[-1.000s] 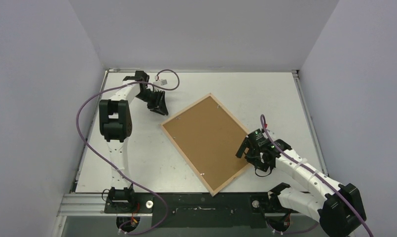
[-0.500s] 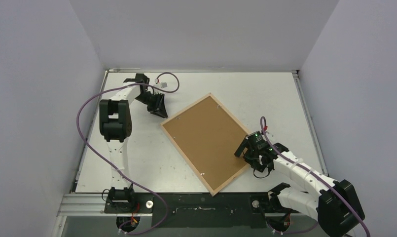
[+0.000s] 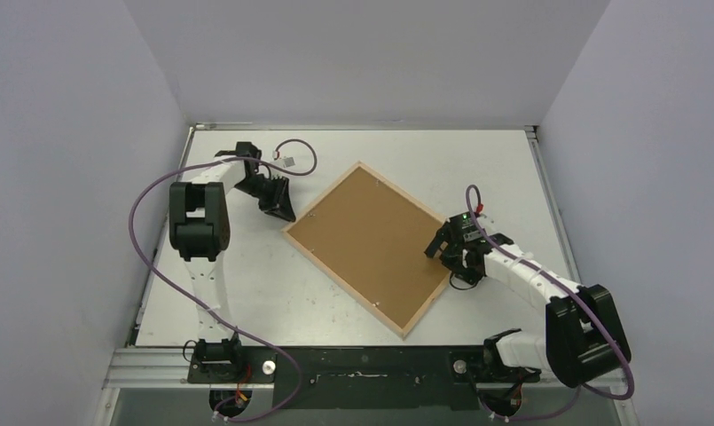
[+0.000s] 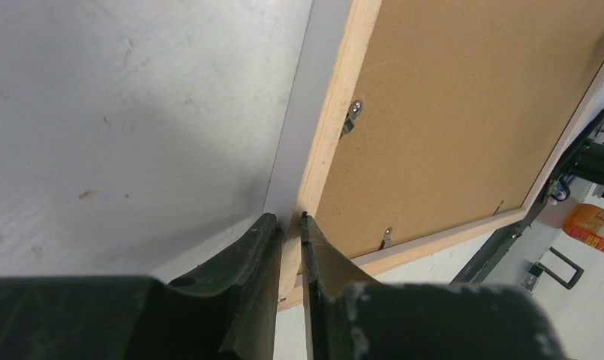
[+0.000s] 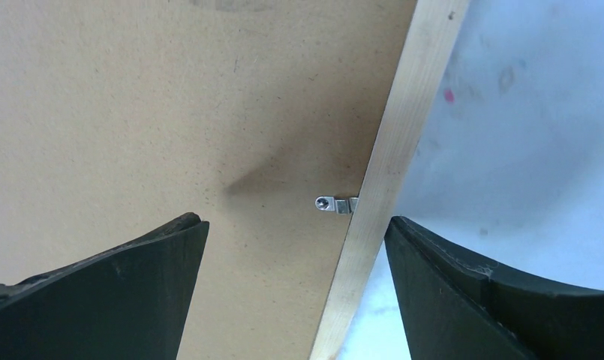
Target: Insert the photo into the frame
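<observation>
The light wooden frame (image 3: 343,283) lies face down at an angle on the white table, with the brown fibreboard backing panel (image 3: 371,240) set in it. The photo is not in view. My left gripper (image 3: 280,211) is at the frame's left corner. In the left wrist view, the left gripper (image 4: 289,223) is shut on the frame's slat (image 4: 335,135). My right gripper (image 3: 449,262) is at the frame's right edge. In the right wrist view, the right gripper (image 5: 295,223) is open astride the slat (image 5: 390,169), near a metal clip (image 5: 336,204).
Grey walls close in the table (image 3: 486,169) on the left, back and right. Purple cables (image 3: 291,164) trail from both arms. Small metal clips (image 4: 353,116) hold the backing panel. An orange object (image 4: 599,226) sits beyond the table's edge in the left wrist view.
The frame has turned counterclockwise, and its near corner swung right and away from the bases. The left gripper shifted slightly toward the bases with the corner. The right gripper moved further from its base along the edge.
</observation>
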Action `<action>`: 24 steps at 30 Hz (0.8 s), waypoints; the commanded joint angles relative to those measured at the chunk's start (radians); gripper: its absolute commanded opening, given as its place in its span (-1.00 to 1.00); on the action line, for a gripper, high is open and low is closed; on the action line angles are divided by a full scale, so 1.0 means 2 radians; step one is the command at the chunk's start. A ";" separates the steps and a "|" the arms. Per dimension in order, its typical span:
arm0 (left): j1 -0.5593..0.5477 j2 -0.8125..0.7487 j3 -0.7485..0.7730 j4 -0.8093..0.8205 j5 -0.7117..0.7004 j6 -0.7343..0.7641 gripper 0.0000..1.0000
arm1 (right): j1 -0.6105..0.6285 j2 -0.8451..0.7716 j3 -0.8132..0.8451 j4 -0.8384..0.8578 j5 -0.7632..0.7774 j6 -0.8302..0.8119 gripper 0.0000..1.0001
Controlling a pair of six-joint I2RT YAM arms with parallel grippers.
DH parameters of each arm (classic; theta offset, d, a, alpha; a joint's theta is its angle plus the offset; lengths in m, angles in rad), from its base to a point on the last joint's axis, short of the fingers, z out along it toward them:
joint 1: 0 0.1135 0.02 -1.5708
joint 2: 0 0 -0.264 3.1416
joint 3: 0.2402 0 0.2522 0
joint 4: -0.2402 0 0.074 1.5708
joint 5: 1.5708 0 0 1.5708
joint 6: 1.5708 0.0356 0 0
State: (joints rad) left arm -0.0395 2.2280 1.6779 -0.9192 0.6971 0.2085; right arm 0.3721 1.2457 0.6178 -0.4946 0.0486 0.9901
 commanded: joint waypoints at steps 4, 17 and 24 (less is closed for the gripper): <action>0.006 -0.061 -0.081 0.000 0.005 0.029 -0.74 | -0.020 0.063 0.097 0.105 -0.012 -0.055 0.79; 0.017 -0.095 -0.148 0.013 0.014 0.023 -0.81 | -0.024 0.106 0.216 0.058 0.025 -0.130 0.79; 0.031 -0.100 -0.151 0.008 0.026 0.017 -0.82 | 0.097 0.158 0.269 0.139 -0.026 -0.156 0.80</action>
State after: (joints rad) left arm -0.0036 2.0716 1.3937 -0.9009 0.7322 0.2424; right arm 0.4442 1.4929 1.0588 -0.3431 0.0700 0.7338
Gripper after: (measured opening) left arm 0.095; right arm 0.898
